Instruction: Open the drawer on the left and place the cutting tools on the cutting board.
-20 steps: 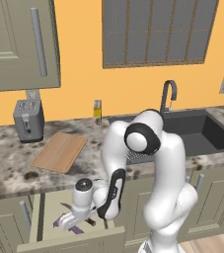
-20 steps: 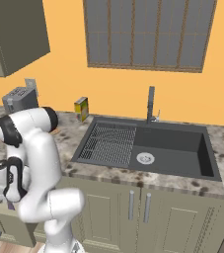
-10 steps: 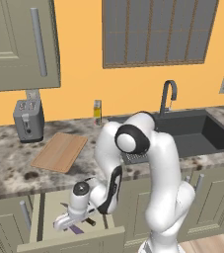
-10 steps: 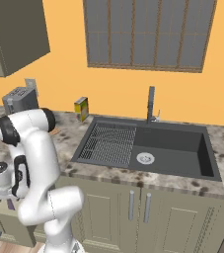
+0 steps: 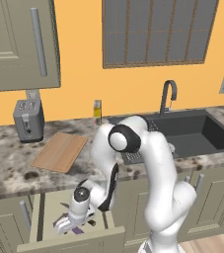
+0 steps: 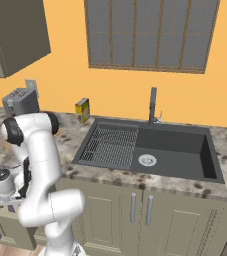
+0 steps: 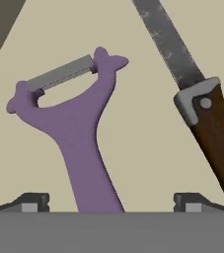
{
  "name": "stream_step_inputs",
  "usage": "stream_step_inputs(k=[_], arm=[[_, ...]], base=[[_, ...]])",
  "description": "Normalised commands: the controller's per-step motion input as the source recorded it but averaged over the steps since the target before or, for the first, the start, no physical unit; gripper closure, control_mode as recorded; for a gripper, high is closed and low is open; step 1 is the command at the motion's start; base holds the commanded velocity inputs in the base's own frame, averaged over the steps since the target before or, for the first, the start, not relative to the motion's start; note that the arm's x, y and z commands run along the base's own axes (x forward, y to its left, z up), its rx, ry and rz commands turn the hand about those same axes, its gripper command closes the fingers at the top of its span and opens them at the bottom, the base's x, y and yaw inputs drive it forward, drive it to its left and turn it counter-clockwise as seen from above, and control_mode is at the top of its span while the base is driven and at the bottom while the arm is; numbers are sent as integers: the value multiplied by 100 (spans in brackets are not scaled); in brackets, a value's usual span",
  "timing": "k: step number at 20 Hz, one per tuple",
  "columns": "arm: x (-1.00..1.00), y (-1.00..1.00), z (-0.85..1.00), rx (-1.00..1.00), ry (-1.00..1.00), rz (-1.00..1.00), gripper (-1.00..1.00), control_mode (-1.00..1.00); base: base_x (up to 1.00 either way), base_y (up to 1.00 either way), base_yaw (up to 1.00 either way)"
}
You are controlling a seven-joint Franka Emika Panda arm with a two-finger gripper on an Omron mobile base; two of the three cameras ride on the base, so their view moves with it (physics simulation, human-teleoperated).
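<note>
A: What does the left base view give you?

B: The drawer [image 5: 44, 217] stands pulled out under the table [image 5: 15, 170], and the arm bends down into it, with the gripper [image 5: 64, 228] low over its pale floor. A bit of purple shows just under the hand. The cutting board [image 5: 60, 151] lies bare on the table, near the toaster [image 5: 28, 119].

A: And the hand view?

B: There the tools are plain. The purple peeler [image 7: 76, 131] lies flat on the drawer floor, its handle running down between the two fingertips [image 7: 32, 201], its grey blade at the far end. The knife [image 7: 192, 94] lies beside it to the right, apart from it, silver blade above, dark brown handle below.

A: The gripper's state?

B: Spread wide, gripping nothing; the tips stand well to either side of the peeler's handle.

A: The right base view?

B: It shows the sink [image 6: 150, 150] and the draining rack [image 6: 110, 142]; the hand sits low at the left edge.
</note>
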Motion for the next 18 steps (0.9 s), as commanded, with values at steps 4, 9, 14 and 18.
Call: stream_step_inputs(k=[4,9,14,18], arm=[[18,32,-70,-8,11,0,-100,-100],[17,35,-53,-13,12,0,100,-100],[-11,8,1,-3,0,0,100,-100],[-14,29,39,0,0,0,100,-100]], base=[[0,0,0],[0,0,0],[0,0,0],[0,0,0]])
